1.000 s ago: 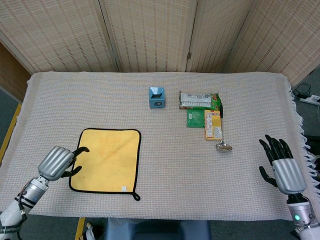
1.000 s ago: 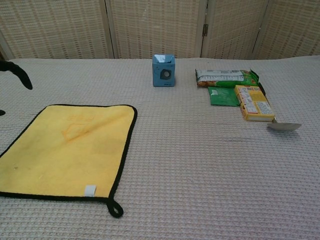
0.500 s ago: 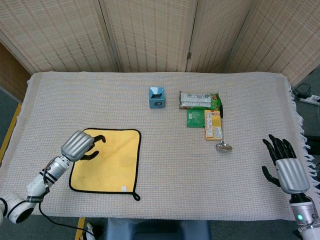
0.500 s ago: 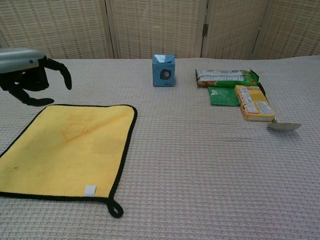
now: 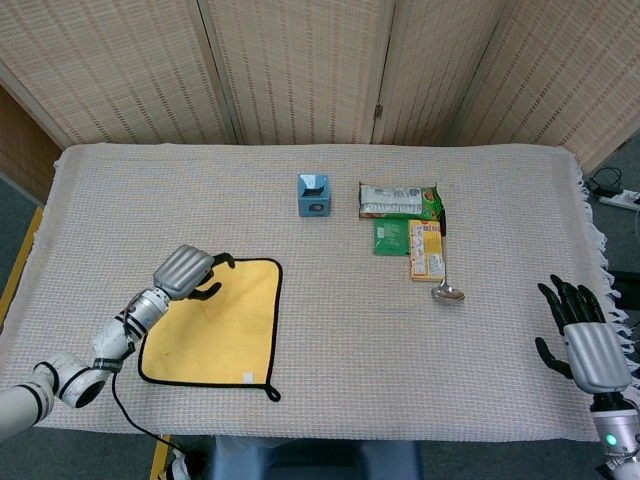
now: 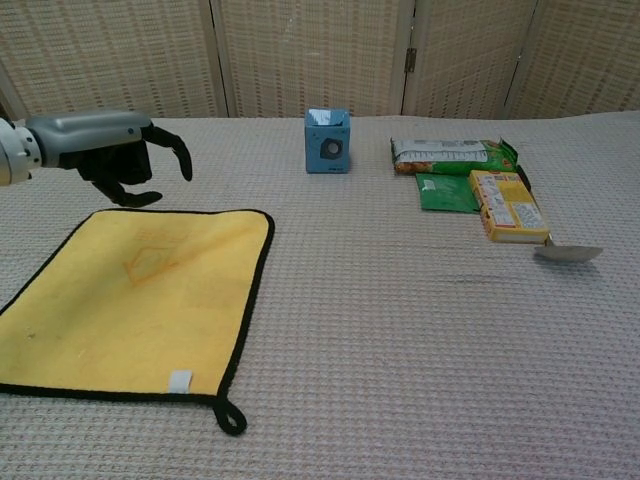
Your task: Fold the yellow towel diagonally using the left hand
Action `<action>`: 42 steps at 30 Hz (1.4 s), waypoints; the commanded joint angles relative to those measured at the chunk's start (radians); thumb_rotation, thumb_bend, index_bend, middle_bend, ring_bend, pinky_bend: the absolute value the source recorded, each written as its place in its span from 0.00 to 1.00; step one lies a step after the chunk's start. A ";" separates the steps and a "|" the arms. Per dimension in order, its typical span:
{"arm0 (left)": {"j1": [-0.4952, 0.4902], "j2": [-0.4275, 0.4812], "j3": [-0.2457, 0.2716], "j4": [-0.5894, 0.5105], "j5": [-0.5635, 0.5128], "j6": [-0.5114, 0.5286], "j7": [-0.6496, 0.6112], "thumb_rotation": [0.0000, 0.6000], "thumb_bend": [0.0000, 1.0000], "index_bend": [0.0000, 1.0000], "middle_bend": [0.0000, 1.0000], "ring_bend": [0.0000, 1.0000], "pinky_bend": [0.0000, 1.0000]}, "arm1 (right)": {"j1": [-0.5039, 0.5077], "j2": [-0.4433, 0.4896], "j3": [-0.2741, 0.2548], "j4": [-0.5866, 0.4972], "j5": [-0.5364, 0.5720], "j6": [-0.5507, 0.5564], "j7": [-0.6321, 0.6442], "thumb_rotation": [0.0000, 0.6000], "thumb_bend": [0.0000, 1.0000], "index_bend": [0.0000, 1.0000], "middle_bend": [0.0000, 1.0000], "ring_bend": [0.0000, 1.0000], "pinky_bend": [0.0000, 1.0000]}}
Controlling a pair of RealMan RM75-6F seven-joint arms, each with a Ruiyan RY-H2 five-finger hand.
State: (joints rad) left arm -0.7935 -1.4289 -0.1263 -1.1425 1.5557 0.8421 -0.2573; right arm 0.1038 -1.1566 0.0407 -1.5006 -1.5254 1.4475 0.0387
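Above the flat, black-edged square yellow towel, left hand, fingers apart.

Yellow towel with black edging; small blue box; beige tablecloth.

A small blue box stands upright on the table, which is covered by a pale woven cloth. At 3 o'clock from the box lies a silver and green snack packet. Just at 6 o'clock of that packet sit a flat green sachet and, touching its 3 o'clock edge, a yellow and orange carton. A metal spoon lies at the carton's 5 o'clock side. Woven folding screens stand behind the table at 12 o'clock.
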 commanded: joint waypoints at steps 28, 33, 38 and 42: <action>-0.166 -0.397 0.067 0.610 -0.001 -0.078 -0.295 1.00 0.48 0.38 1.00 1.00 1.00 | 0.024 0.001 0.008 0.052 0.060 -0.089 0.077 1.00 0.45 0.00 0.00 0.00 0.00; -0.184 -0.443 0.093 0.693 0.015 -0.095 -0.398 1.00 0.49 0.40 1.00 1.00 1.00 | 0.027 -0.002 0.010 0.061 0.074 -0.103 0.077 1.00 0.45 0.00 0.00 0.00 0.00; -0.202 -0.474 0.114 0.744 0.029 -0.104 -0.473 1.00 0.50 0.40 1.00 1.00 1.00 | 0.027 -0.005 0.012 0.066 0.086 -0.113 0.078 1.00 0.45 0.00 0.00 0.00 0.00; -0.211 -0.499 0.124 0.786 0.034 -0.104 -0.516 1.00 0.50 0.39 1.00 1.00 1.00 | 0.025 -0.004 0.009 0.067 0.091 -0.120 0.080 1.00 0.45 0.00 0.00 0.00 0.00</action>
State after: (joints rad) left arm -0.9983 -1.9154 -0.0092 -0.3730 1.5855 0.7396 -0.7569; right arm 0.1293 -1.1607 0.0503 -1.4335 -1.4342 1.3281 0.1191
